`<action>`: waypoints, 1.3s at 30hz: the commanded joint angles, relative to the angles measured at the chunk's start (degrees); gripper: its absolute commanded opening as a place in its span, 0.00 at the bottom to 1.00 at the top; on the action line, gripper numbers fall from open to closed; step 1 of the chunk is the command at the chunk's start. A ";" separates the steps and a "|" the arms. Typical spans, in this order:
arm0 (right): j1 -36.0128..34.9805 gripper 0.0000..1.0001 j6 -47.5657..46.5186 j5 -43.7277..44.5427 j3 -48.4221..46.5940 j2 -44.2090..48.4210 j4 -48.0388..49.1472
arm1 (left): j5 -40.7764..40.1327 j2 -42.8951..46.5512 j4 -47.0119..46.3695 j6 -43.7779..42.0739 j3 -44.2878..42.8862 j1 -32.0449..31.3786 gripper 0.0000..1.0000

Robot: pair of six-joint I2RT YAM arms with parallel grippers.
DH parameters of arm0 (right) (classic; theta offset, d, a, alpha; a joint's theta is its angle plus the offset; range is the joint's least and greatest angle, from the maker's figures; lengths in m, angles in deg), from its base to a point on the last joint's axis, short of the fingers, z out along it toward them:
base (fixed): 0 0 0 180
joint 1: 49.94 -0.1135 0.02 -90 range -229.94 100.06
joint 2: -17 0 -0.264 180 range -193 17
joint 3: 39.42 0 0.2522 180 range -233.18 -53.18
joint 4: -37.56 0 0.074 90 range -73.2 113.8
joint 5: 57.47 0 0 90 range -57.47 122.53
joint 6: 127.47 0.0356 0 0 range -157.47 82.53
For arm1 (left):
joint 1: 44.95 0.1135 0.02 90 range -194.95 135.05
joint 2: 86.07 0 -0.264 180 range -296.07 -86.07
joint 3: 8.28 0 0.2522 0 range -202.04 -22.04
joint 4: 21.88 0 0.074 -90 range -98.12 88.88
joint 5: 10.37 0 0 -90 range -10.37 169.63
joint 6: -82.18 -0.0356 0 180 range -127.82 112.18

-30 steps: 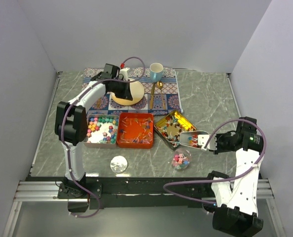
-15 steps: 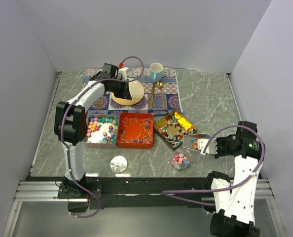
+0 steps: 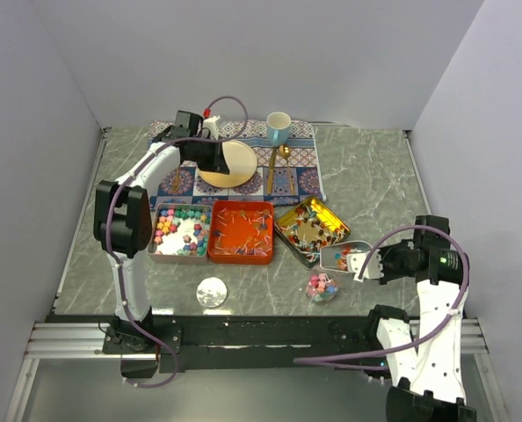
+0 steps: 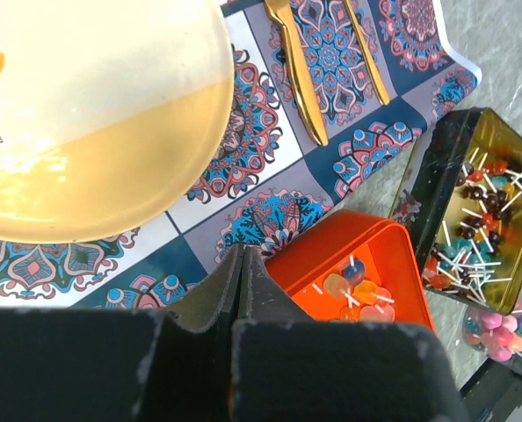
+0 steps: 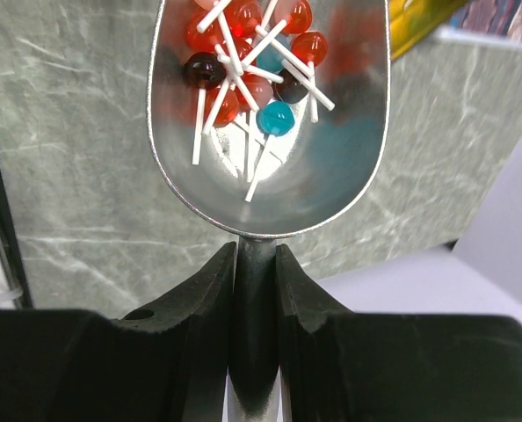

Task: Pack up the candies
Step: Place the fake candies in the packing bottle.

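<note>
Now my right gripper [image 5: 255, 257] pinches the silver metal scoop [image 5: 336, 167] of candies [image 5: 277, 117] above open grey marble table [image 5: 68, 158], my left gripper [image 4: 242, 268] closed empty.

no legible txt, labels, brands, nos. or signs in any view; only a small dark-and-orange mark on the plate [image 4: 94, 114], not readable as writing.

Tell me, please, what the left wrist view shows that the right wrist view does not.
Only the left wrist view: the round plate, gold cutlery, orange tin and the shut left end effector. Only the right wrist view: the right end effector clamping a metal scoop loaded with candies on white sticks. Both: the patterned mat, the gold tin and the marble table.
</note>
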 commanded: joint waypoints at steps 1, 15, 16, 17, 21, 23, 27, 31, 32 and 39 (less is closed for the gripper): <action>-4.22 0.00 -31.62 -0.35 -2.14 -0.05 -5.17 | 2.08 0.36 -1.84 1.08 -2.56 0.51 0.01; -6.86 0.00 -37.51 7.92 0.77 1.26 -5.17 | 2.87 -0.87 -2.72 2.31 -2.82 0.86 0.01; -6.86 0.00 -37.59 7.83 0.07 1.18 -5.17 | 3.05 -0.96 -2.81 2.49 -2.91 0.95 0.01; -7.29 0.00 -37.59 8.00 -0.20 0.91 -5.17 | 3.14 -1.31 -2.90 2.66 -3.00 0.86 0.01; -9.14 0.00 -37.59 10.11 -1.69 0.65 -5.17 | 3.93 -2.37 -3.07 3.28 -4.49 0.95 0.01; -9.84 0.00 -37.59 11.34 -2.66 0.47 -5.17 | 4.28 -2.89 -3.16 3.63 -5.10 0.95 0.01; -11.69 0.00 -37.68 12.22 -3.63 0.38 -5.17 | 4.72 -3.25 -3.60 4.16 -5.63 1.21 0.01; -13.45 0.00 -37.51 12.13 -3.37 1.08 -5.17 | 5.51 -3.25 -4.04 4.77 -5.28 2.00 0.01; -13.45 0.00 -37.68 12.31 -3.37 1.18 -5.26 | 5.77 -3.25 -4.13 5.04 -5.19 2.26 0.01; -18.19 0.00 -37.51 17.75 -4.33 0.74 -5.17 | 6.13 -2.98 -4.39 5.30 -5.63 2.88 0.01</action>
